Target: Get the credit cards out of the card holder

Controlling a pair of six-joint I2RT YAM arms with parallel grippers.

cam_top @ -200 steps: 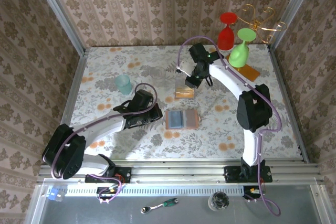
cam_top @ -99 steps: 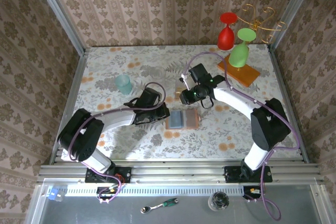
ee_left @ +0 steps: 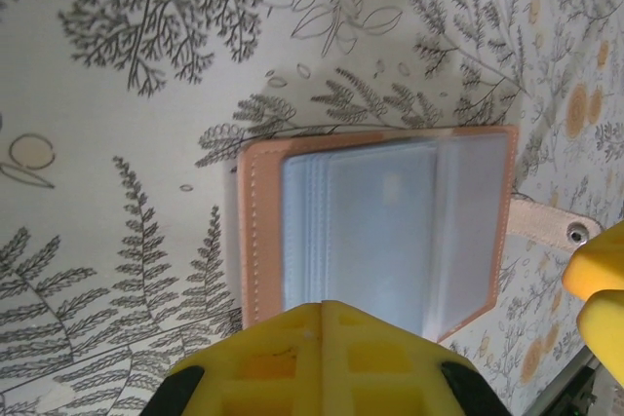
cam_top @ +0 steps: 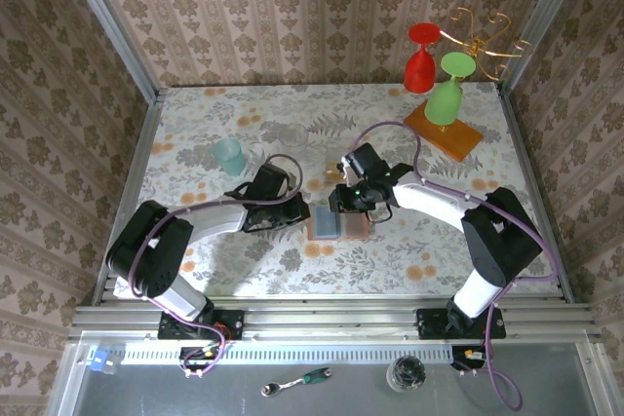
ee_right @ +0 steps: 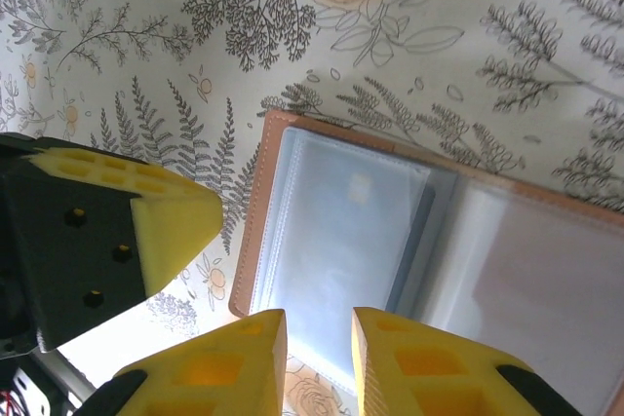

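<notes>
Mid-bench, the shut left fingers (ee_left: 322,358) hover just beside the card holder (ee_left: 380,226), and the right fingers (ee_right: 249,362), narrowly parted and empty, should pinch a card's edge squarely.

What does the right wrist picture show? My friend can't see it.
An open card holder lies flat on a flowery table, clear pockets up. The right gripper is at its edge, slightly open, the left gripper beside it.
</notes>
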